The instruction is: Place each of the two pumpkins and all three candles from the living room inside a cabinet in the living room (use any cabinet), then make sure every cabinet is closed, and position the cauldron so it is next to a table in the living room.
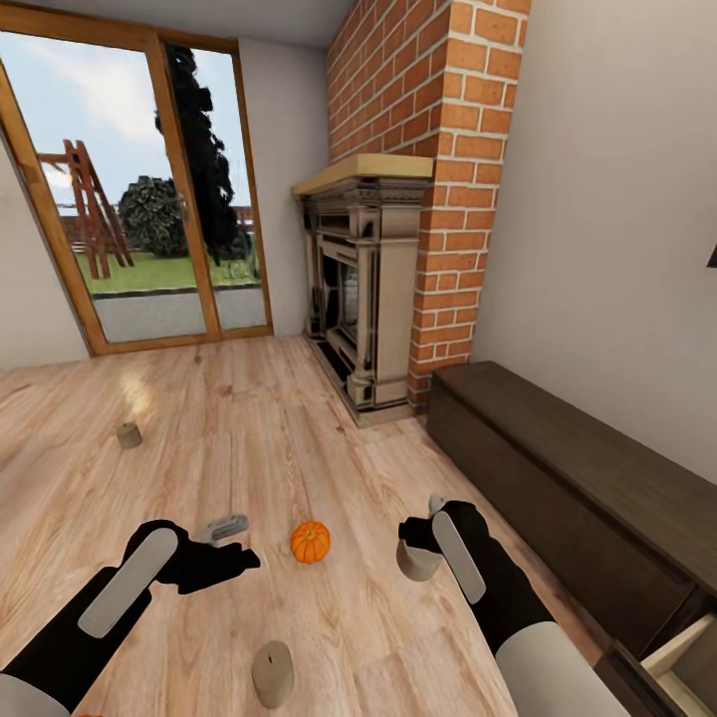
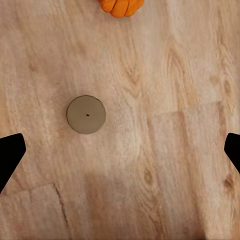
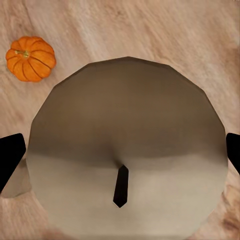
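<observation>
Candle [image 1: 418, 560] sits upright between the right claw's [image 1: 430, 538] fingers, just above the wood floor [image 1: 299, 428], beside a pumpkin [image 1: 310, 542]. Grip contact unclear; a loose hold could drop it. Left claw [image 1: 224, 543] gapes empty.

Orange ribbed pumpkin [image 1: 310, 542] on light wood-plank floor [image 1: 249, 418] w/ grain, cream-beige candles [image 1: 272, 674] w/ dark wick, dark-brown cabinet [image 1: 568, 478], red brick chimney [image 1: 438, 149] w/ pale mortar, beige+black fireplace surround [image 1: 363, 289], black/grey grippers [image 1: 219, 543].

Pumpkin [image 2: 121, 7] cut by frame edge
</observation>
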Robot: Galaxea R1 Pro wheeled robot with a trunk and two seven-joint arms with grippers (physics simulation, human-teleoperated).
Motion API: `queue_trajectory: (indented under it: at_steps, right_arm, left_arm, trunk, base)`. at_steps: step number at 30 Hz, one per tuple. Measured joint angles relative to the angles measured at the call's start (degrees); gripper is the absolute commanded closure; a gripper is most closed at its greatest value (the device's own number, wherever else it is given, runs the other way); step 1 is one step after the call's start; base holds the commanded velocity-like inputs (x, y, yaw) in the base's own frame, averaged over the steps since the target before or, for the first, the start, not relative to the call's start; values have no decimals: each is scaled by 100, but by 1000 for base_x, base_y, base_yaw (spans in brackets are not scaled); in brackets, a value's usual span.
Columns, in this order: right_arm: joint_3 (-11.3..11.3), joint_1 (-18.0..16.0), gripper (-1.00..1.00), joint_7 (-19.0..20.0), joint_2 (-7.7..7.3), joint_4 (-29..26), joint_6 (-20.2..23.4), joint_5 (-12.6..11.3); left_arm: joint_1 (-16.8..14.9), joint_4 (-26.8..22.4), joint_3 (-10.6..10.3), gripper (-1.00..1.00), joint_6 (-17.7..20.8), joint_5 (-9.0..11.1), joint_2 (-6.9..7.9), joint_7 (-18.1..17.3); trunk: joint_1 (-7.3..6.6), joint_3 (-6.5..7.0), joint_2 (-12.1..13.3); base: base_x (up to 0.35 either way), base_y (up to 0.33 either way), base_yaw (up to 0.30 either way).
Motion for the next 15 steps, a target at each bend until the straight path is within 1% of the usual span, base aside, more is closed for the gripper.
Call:
queue_trajectory:
  at_steps: [2,10,12,13,14,15]
  right_arm:
    - [0,0,100,3,-2,-9,0,-1]
    - [-1,0,100,20,-25,-59,1,-1]
    - [4,6,100,25,-29,-248,4,-7]
    - [6,15,100,26,-31,-430,23,-3]
    - [7,37,100,27,-32,-646,44,-8]
    - [9,104,100,24,-34,-964,78,-14]
  left_arm:
    - [0,0,-1,-100,-4,0,0,1]
    - [0,1,-6,-100,-25,0,-7,1]
    - [0,10,-9,-100,-28,-2,-9,1]
    - [0,38,-12,-100,-47,-17,-14,-1]
    - [0,78,-16,-100,-90,-55,-31,0]
    - [1,156,-22,-100,-198,-171,-96,-4]
  trunk:
    - [0,0,0]
    - [175,-143,-319]
    - [219,-179,-400]
    - [241,-196,-440]
    - [263,-214,-480]
    - [284,-232,-521]
  base:
    - [3,1,0]
    - [0,0,0]
    - [0,0,0]
    - [0,0,0]
    - [0,0,0]
    - [0,0,0]
